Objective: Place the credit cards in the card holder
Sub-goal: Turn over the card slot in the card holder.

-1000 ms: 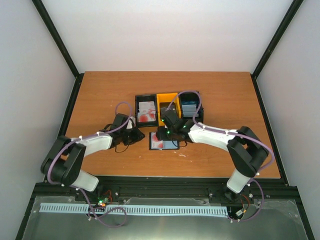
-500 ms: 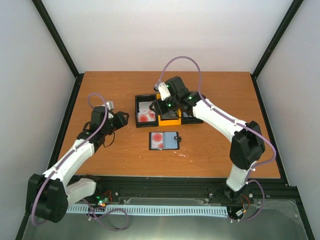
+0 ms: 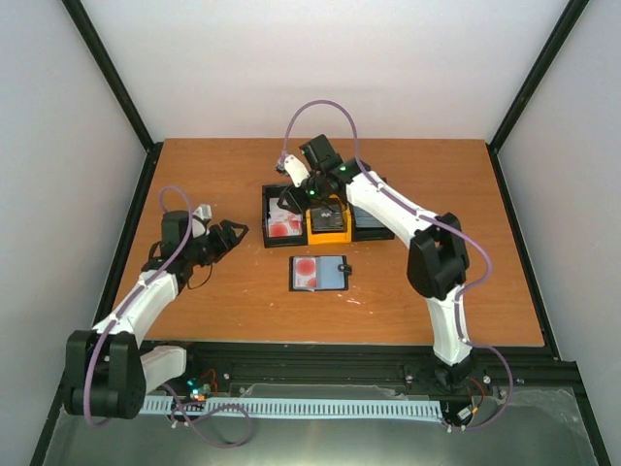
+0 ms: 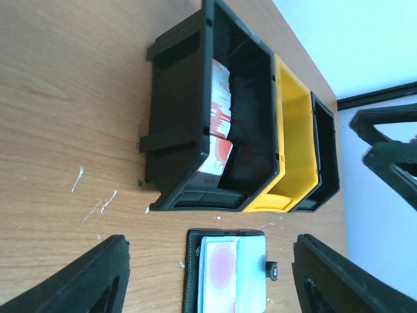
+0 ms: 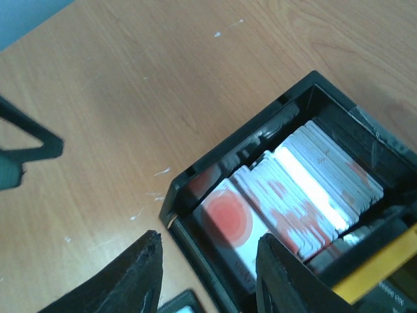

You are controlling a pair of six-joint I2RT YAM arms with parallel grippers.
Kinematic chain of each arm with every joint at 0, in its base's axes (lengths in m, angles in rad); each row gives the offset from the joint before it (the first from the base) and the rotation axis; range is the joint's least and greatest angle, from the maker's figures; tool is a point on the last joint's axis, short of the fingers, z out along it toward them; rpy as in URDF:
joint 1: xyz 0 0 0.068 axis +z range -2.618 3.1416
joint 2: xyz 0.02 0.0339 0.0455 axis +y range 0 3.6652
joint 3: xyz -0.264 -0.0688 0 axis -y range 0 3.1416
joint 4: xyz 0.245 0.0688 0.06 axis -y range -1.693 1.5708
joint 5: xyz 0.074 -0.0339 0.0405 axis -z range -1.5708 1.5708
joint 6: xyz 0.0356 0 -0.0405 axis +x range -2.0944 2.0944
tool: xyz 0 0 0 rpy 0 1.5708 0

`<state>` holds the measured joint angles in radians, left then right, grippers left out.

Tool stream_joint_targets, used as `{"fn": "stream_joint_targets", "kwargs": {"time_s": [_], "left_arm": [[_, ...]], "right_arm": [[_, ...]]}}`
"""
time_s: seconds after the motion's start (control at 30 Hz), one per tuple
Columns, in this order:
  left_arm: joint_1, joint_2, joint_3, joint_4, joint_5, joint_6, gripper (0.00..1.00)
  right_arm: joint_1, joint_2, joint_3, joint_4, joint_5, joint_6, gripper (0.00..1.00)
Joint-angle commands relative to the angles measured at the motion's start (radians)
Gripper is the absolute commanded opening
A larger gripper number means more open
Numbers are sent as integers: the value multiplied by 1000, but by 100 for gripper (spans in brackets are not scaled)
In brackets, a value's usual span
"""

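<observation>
We have the right gripper (image 5: 210, 238) poised over the black bin (image 5: 241, 143), fingers spread with nothing between them. Below it the credit cards (image 5: 306, 189) lean in a tightly packed row. The card holder (image 3: 318, 274) lies open on the table (image 3: 437, 194) at 6 o'clock from the bin, with one red-blotched card already on its lining. At its 9 o'clock, well apart, the left gripper (image 3: 233, 236) is also spread and empty.

We see three risks. Because the cards are so closely packed, the closing fingers may pinch several cards or slip off a thin edge. A fingertip may catch the bin's wall. With nothing pinning the holder, an incoming card may push it away.
</observation>
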<state>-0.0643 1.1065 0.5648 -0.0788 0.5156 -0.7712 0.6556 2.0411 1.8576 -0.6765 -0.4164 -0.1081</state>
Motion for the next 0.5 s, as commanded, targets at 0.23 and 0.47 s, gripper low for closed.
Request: {"fn": "stream_joint_targets", "kwargs": {"time_s": [0.23,0.47], "left_arm": [[50,92,-19,41,144,29,75],[-18,127,-28,75,165,85,71]], "right_arm": [[6,136,145,-44,113,57,37],[21,-245,-412,270,248,508,41]]}}
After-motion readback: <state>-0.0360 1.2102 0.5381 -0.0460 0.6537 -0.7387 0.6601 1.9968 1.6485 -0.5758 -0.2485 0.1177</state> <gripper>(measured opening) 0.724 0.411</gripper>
